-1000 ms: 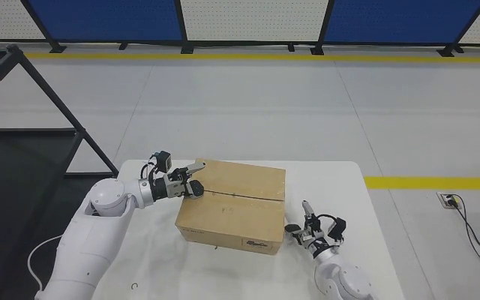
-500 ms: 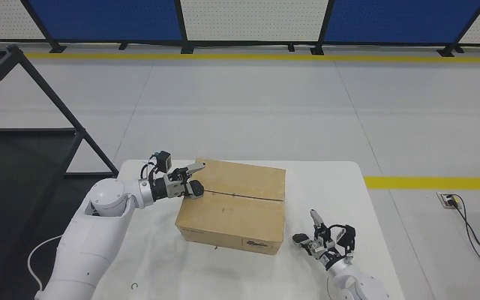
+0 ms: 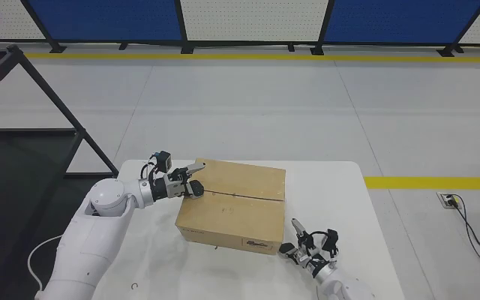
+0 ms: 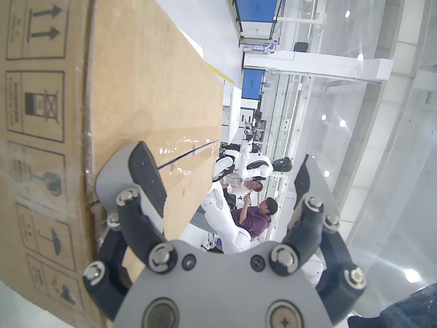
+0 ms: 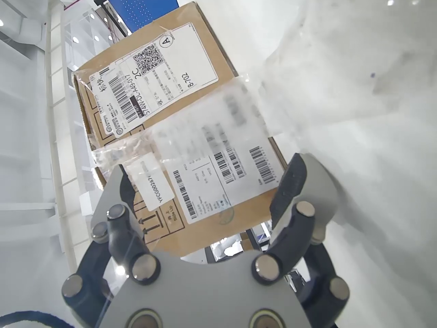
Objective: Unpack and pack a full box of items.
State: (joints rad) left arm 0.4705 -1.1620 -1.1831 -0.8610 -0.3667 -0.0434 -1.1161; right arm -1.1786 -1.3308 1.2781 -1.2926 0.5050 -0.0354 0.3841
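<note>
A closed cardboard box [image 3: 240, 202] lies in the middle of the white table [image 3: 330, 187], a seam running across its top. My left gripper [image 3: 195, 180] stands open at the box's top left edge. In the left wrist view one finger [image 4: 146, 172] rests over the box top [image 4: 136, 69] beside the seam, the other out in the air. My right gripper [image 3: 291, 238] is open just off the box's front right corner. In the right wrist view the right gripper [image 5: 208, 172] faces the box's labelled end [image 5: 164, 69], which is covered with clear tape.
A small dark ring [image 3: 133, 284] lies near the table's front left corner. A black metal rack [image 3: 45, 112] stands off the table's left side. Bare table surface runs to the right of the box and along the front.
My right gripper drew away toward the table's front right, then came back to the box's front right corner, nearer the front edge than before. The left arm and box stayed still.
</note>
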